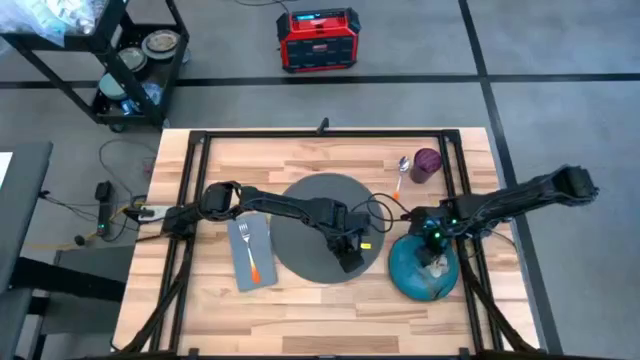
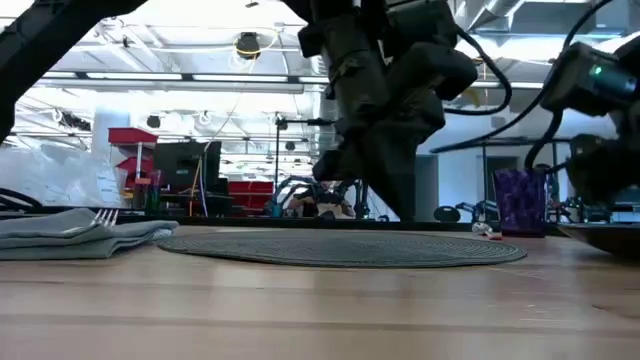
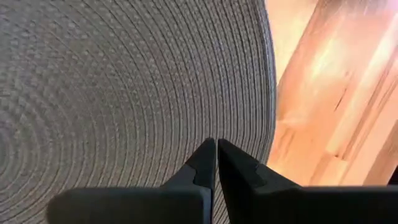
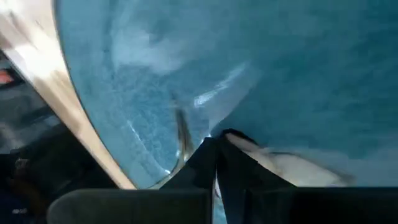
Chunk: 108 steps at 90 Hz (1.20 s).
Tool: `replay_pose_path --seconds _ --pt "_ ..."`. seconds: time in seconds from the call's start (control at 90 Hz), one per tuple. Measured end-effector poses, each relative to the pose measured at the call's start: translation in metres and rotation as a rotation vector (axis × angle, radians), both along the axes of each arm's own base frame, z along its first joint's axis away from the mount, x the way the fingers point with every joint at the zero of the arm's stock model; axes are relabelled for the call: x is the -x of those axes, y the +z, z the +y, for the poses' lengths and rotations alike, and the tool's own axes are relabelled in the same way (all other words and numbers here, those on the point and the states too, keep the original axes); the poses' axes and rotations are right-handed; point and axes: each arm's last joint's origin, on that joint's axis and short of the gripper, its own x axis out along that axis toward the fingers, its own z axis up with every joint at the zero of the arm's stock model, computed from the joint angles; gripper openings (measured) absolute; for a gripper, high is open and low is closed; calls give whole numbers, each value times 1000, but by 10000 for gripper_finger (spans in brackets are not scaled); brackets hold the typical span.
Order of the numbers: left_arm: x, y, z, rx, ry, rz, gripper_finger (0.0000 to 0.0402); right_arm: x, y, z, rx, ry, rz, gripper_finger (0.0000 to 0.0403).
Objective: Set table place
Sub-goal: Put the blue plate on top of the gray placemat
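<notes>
The round dark grey mat [image 1: 310, 215] lies flat on the middle of the wood table [image 1: 300, 300]. My left gripper [image 1: 350, 257] is shut over the mat's near right part [image 3: 124, 93], close to its edge. The blue-green plate [image 1: 420, 272] rests on the table right of the mat, and my right gripper [image 1: 436, 262] is shut over its inside [image 4: 280, 74]. A grey napkin [image 1: 250, 255] left of the mat carries the orange-handled fork [image 1: 248, 250]. The spoon [image 1: 400, 172] and the purple cup [image 1: 427, 163] sit at the far right. My left gripper points its shut fingertips [image 3: 205, 163] down at the mat near its right edge [image 3: 264, 124]; I cannot tell whether they touch the weave. My right gripper points its shut fingertips [image 4: 208, 155] down into the plate's inside; I cannot tell whether they touch it.
A black frame [image 1: 455, 180] runs along the table's sides and far edge. Beyond the table stand a black wheeled cart [image 1: 130, 70] and a red box [image 1: 318, 38]. Bare wood [image 1: 320, 315] lies along the near edge.
</notes>
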Motion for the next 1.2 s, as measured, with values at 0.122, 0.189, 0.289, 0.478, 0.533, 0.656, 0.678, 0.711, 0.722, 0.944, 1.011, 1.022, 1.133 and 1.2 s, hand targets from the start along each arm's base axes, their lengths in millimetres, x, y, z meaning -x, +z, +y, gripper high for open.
replay_pose_path --seconds 0.122,0.189,0.289,0.478,0.533,0.656,0.678,0.711,0.722,0.944,1.011,1.022,1.133,1.2 --pt "-6 3 -1 15 18 -68 0 -14 -7 0 -49 -22 -42 0" --pt "-11 5 -1 38 34 -115 0 -25 -8 -3 -51 -57 -101 0" --pt "-16 4 -2 78 87 -167 0 -34 -12 -8 -48 -108 -138 0" --pt "-12 -10 -1 135 210 -103 0 -40 -15 -18 -62 -150 -165 0" --pt "-11 -12 -1 142 232 -89 3 -42 -13 -21 -53 -150 -187 0" --pt "-16 -9 -2 161 253 -137 17 -45 -11 -26 -30 -166 -214 0" --pt "-17 -9 -2 164 256 -149 21 -45 -11 -26 -30 -168 -213 0" --pt "-19 -8 -2 171 259 -168 28 -45 -11 -27 -33 -170 -211 0" --pt "-19 -7 -2 173 260 -175 31 -45 -11 -27 -34 -170 -212 0" --pt "-14 2 -6 160 259 -160 111 -43 -13 -26 -28 -165 -197 0" --pt "-9 7 -10 107 268 -150 135 -41 -14 -25 -21 -165 -192 0" --pt "-8 9 -10 96 271 -153 138 -41 -14 -25 -21 -165 -193 0" --pt "-6 32 -14 68 279 -235 152 -41 -14 -26 -21 -172 -195 0" --pt "-12 36 -17 112 267 -307 151 -42 -14 -30 -11 -189 -208 0"
